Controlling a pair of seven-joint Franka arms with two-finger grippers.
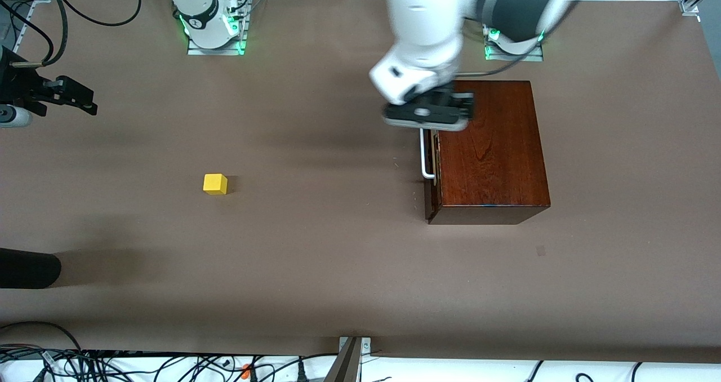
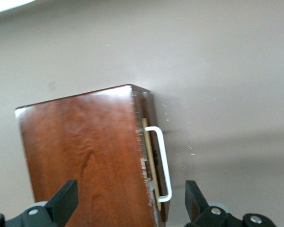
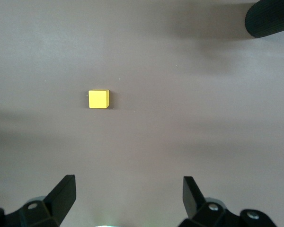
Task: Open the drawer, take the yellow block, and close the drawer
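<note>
Left gripper [image 1: 426,124] hides part of drawer [image 1: 432,168] handle.

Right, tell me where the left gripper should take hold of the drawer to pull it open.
Grip the white bar handle on the drawer front, probably at mid-bar. It stands off the front, leaving a gap for one finger. Come down from above with the left gripper, open over the box's handle edge, fingers straddling the bar.

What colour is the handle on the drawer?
White. The handle shows best in the left wrist view, against the dark reddish-brown drawer front.
</note>
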